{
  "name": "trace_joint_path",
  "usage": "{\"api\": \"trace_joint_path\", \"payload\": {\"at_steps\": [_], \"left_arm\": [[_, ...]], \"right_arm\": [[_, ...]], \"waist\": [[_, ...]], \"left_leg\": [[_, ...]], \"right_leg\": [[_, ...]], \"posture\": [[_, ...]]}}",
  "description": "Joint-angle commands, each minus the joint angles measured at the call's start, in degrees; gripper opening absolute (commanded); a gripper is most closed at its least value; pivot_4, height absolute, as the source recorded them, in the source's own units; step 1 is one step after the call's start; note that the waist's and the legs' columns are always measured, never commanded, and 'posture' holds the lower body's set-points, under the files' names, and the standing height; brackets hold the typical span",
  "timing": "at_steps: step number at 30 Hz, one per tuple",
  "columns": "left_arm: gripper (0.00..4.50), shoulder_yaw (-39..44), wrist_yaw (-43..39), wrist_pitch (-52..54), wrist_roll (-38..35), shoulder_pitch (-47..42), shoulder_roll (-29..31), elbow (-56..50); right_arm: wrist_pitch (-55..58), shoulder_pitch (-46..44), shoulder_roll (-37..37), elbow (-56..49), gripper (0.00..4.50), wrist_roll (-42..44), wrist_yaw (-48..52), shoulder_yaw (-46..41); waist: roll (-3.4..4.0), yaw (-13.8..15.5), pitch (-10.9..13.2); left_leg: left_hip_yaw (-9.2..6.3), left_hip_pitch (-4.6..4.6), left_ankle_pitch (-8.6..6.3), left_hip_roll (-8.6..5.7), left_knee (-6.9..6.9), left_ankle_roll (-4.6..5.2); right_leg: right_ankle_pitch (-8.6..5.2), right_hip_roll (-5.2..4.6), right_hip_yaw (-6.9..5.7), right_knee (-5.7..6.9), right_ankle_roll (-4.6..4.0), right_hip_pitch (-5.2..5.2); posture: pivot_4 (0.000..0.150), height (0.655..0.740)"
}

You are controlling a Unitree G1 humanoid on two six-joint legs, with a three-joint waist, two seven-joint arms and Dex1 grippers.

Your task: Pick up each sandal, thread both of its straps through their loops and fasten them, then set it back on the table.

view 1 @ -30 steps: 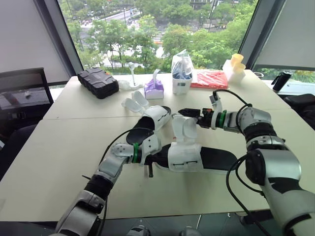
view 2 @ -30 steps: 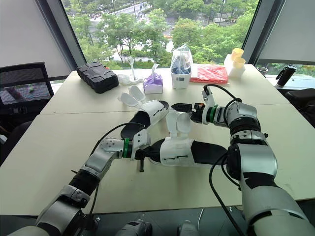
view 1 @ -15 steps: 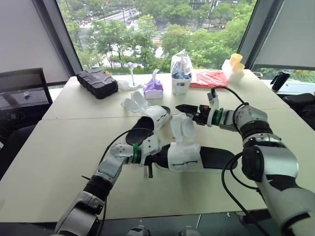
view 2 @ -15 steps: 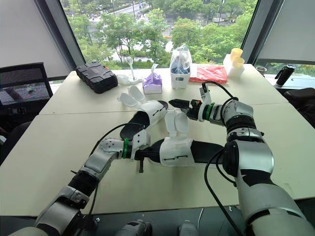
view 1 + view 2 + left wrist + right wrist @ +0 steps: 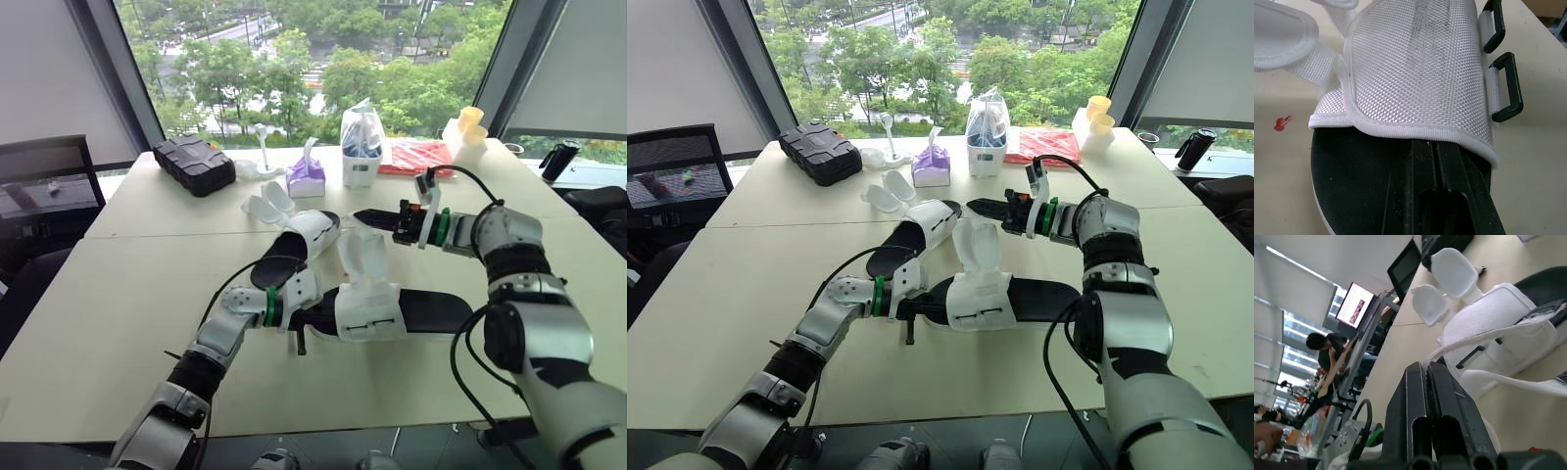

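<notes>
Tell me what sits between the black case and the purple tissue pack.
A small white item with a thin upright stem stands between the black case and the purple tissue pack, in both eye views.

Front table (image 5: 118,323) edge free; raised straps (image 5: 364,257), far sandal (image 5: 299,245), tissue box (image 5: 307,176), black case (image 5: 194,164) block beyond.

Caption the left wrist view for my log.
Left gripper, jaws shut, on the sandal's black insole at its white upper's hem.
</notes>
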Motion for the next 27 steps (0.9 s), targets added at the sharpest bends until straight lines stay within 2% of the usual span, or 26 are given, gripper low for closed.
{"api": "trace_joint_path", "payload": {"at_steps": [1, 3, 6, 9, 12, 15, 19, 21, 25, 27], "left_arm": [[0.0, -2.23, -0.38, 0.63, 1.02, 1.09, -0.22, 0.07], [0.0, -2.27, -0.46, 0.66, 1.0, 1.13, -0.22, 0.06], [0.0, -2.31, -0.55, 0.65, 1.01, 1.14, -0.23, 0.15], [0.0, -2.41, -0.58, 0.69, 0.97, 1.15, -0.31, 0.27], [0.0, -2.43, -0.69, 0.69, 0.92, 1.13, -0.26, 0.35], [0.0, -2.38, -0.89, 0.71, 0.78, 1.13, -0.17, 0.58], [0.0, -2.64, -0.99, 0.64, 0.9, 1.05, -0.3, 0.92], [0.0, -2.68, -0.94, 0.62, 0.95, 1.04, -0.38, 1.02], [0.0, -2.87, -0.86, 0.71, 0.87, 1.13, -0.47, 0.89], [0.0, -2.94, -0.79, 0.72, 0.82, 1.16, -0.5, 0.9]], "right_arm": [[-0.54, 8.46, -1.8, -25.24, 0.04, 5.21, 1.11, 0.97], [-7.11, 16.37, -3.03, -37.64, 0.04, 4.34, 1.54, 2.28], [-13.51, 25.43, -5.32, -49.47, 0.04, 3.7, 2.49, 3.44], [-27.7, 34.92, -5.97, -56.41, 0.04, -0.6, 3.31, 4.27], [-37.72, 40.5, -7.88, -57.85, 0.04, -5.23, 3.79, 6.67], [-56.67, 46.18, -9.93, -55.76, 0.04, -13.38, 6.31, 11.02], [-98.58, 49.83, -10.83, -42.65, 0.04, -27.29, 3.03, 14.67], [-114.16, 48.95, -11.44, -36.12, 0.04, -32.66, -0.35, 15.27], [-134.24, 45.85, -12.97, -22.29, 0.04, -43.16, -7.91, 15.26], [-142.34, 43.42, -11.71, -16.02, 0.04, -51.24, -12.71, 11.77]], "waist": [[0.01, 0.17, 0.0], [0.01, 0.21, -0.01], [0.01, 0.31, -0.01], [0.0, 0.3, -0.02], [0.0, 0.25, -0.02], [0.0, 0.23, -0.02], [-0.01, 0.24, -0.03], [-0.01, 0.22, -0.02], [-0.02, 0.25, -0.02], [-0.02, 0.32, -0.02]], "left_leg": [[-0.01, -0.02, 0.0, 0.0, 0.0, 0.0], [0.0, -0.02, -0.04, 0.02, 0.02, -0.04], [0.02, -0.01, -0.07, 0.02, 0.02, -0.01], [0.04, 0.0, -0.09, 0.02, 0.05, 0.02], [0.04, 0.04, -0.1, 0.02, 0.05, 0.03], [0.08, 0.09, -0.1, 0.01, 0.07, 0.04], [0.07, 0.17, -0.1, 0.02, 0.06, 0.04], [0.12, 0.24, -0.09, 0.01, 0.06, 0.03], [0.13, 0.46, -0.09, 0.05, -0.01, 0.02], [0.12, 0.76, -0.09, 0.07, -0.08, 0.02]], "right_leg": [[0.0, 0.0, 0.0, 0.01, 0.01, -0.01], [0.0, 0.0, 0.0, 0.0, 0.01, -0.03], [0.01, 0.01, -0.01, -0.02, 0.03, 0.0], [0.01, 0.01, -0.02, -0.04, 0.04, 0.04], [0.01, 0.02, -0.05, -0.08, 0.06, 0.11], [0.05, 0.04, -0.04, -0.1, 0.12, 0.17], [0.04, 0.07, -0.09, -0.17, 0.13, 0.28], [0.04, 0.08, -0.06, -0.18, 0.14, 0.34], [0.04, 0.15, -0.01, -0.18, 0.13, 0.53], [0.03, 0.2, 0.03, -0.24, 0.12, 0.82]], "posture": [[0.15, 0.74], [0.15, 0.74], [0.15, 0.74], [0.15, 0.74], [0.15, 0.74], [0.15, 0.74], [0.15, 0.74], [0.15, 0.74], [0.15, 0.74], [0.15, 0.74]]}}
